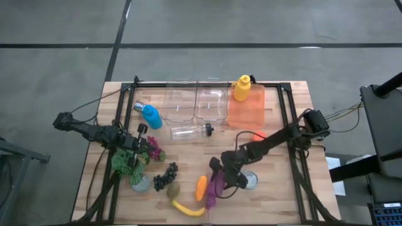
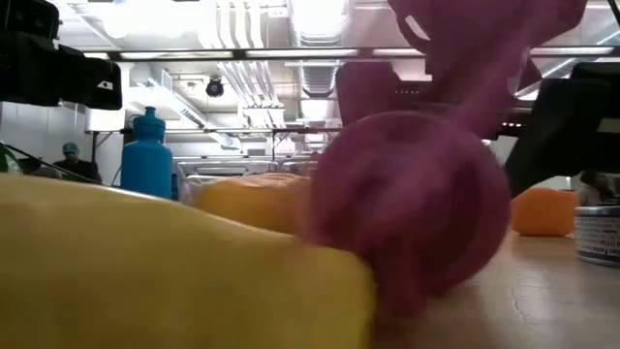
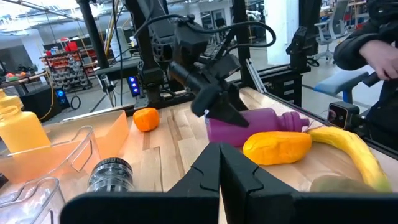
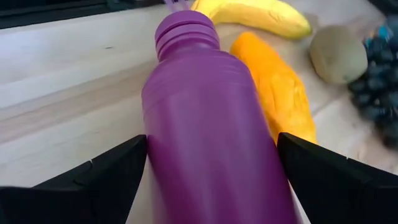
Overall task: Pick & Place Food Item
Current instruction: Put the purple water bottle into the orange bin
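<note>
Straddling the purple bottle point(image 4: 211, 124), the right tool point(image 1: 217, 182) has its two dark fingers point(image 4: 93, 180) spread wide, one on each side of the bottle's body; whether the pads press on it cannot be told. The bottle lies on its side on the wooden worktop point(image 1: 282, 194) at the near edge, its capped neck pointing toward the banana point(image 4: 252, 14). Just beside the bottle lies an orange carrot-shaped food item point(image 1: 201, 187), and the kiwi point(image 4: 337, 55) and a bunch of dark grapes point(image 1: 165, 177) sit a little farther left. A small metal can point(image 1: 251, 181) stands on the bottle's other side, near the right arm.

The left tool point(image 1: 135, 147) is clenched shut — holding nothing — and hovers over the left part of the worktop, near a leafy green plant point(image 1: 129, 162).

At the far side stand two clear containers point(image 1: 195, 103), an orange tray point(image 1: 246, 113) with a yellow bottle point(image 1: 242, 88) at its far end, a blue bottle point(image 1: 149, 115) and a clear bottle point(image 1: 188, 131) lying flat. A small orange fruit point(image 3: 146, 119) rests near the tray.
</note>
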